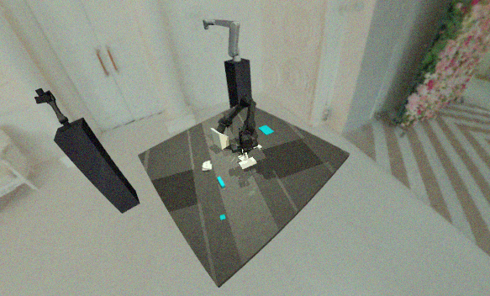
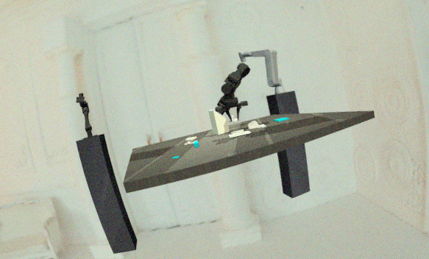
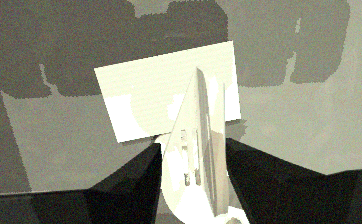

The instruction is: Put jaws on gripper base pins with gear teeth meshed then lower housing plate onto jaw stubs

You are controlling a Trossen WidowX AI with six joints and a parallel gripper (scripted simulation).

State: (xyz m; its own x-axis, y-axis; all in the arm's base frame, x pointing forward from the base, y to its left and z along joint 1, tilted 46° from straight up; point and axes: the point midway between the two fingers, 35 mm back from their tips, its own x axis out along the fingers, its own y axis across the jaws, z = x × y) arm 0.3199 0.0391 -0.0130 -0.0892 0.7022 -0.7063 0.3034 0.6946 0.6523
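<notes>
Slotted white part [image 1: 245,155] [image 2: 235,118] [image 3: 202,150] stands pinched between the fingers of the gripper [image 1: 242,150] [image 2: 234,119] [image 3: 191,148], above the tabletop [image 1: 251,219] [image 2: 205,158]. Whether it is a jaw, I cannot tell. A flat white rectangular piece [image 1: 248,162] [image 2: 239,133] [image 3: 147,95] lies near it; contact between them is unclear. A cream block [image 1: 222,140] [image 2: 218,123] stands upright beside the gripper.

Upright cream block [image 1: 221,139] [image 2: 218,122] bars one side — loose white pieces [image 1: 207,166] [image 2: 191,140] beyond.
</notes>
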